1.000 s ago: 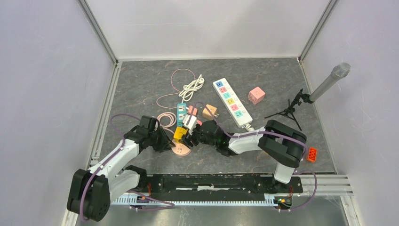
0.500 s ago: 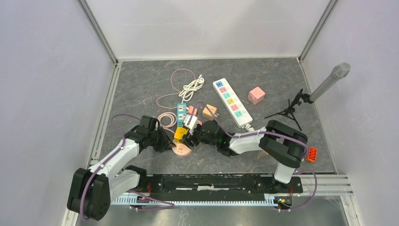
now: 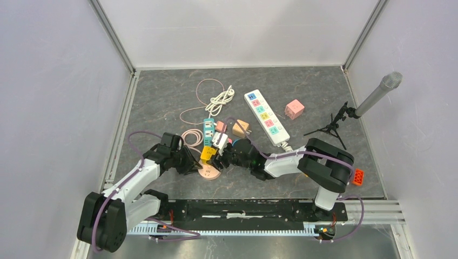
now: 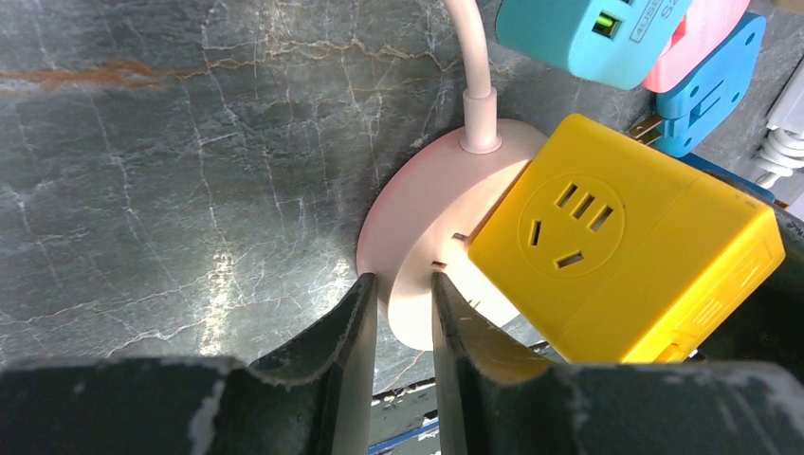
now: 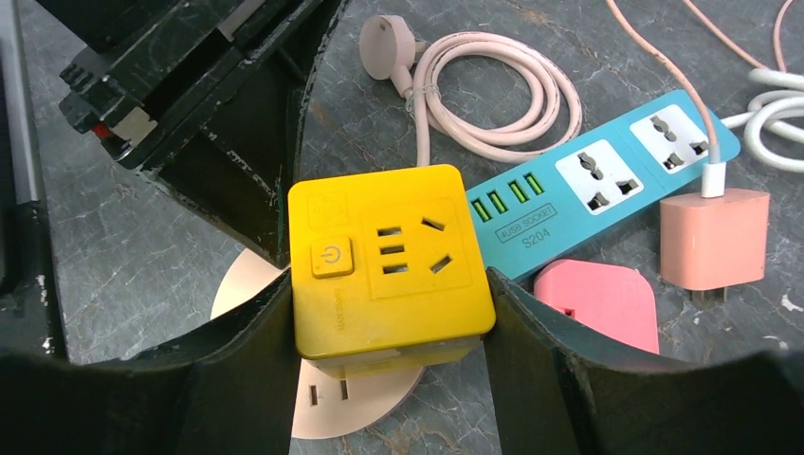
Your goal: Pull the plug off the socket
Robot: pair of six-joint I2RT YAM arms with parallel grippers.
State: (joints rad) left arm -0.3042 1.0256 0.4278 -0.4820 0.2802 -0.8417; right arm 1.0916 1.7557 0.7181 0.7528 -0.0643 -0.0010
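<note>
A yellow cube plug (image 5: 389, 265) sits between the fingers of my right gripper (image 5: 389, 322), which is shut on its two sides. It hangs tilted over the round pink socket (image 5: 322, 408), whose two empty slots show just under the cube. My left gripper (image 4: 403, 294) is shut on the rim of the pink socket (image 4: 427, 256) and pins it to the table; the yellow plug (image 4: 616, 246) is to its right. In the top view the plug (image 3: 208, 153) and the socket (image 3: 208, 171) lie between the left gripper (image 3: 192, 164) and the right gripper (image 3: 219, 156).
A teal power strip (image 5: 607, 185), a pink charger (image 5: 713, 237), a pink adapter (image 5: 597, 303) and a coiled pink cable (image 5: 493, 95) lie just behind. Farther off are a white power strip (image 3: 265, 116), a pink cube (image 3: 294, 109), a microphone stand (image 3: 345, 116) and an orange brick (image 3: 357, 176).
My right gripper has shifted slightly to the right with the yellow plug in it. The left gripper and the pink socket have stayed in place.
</note>
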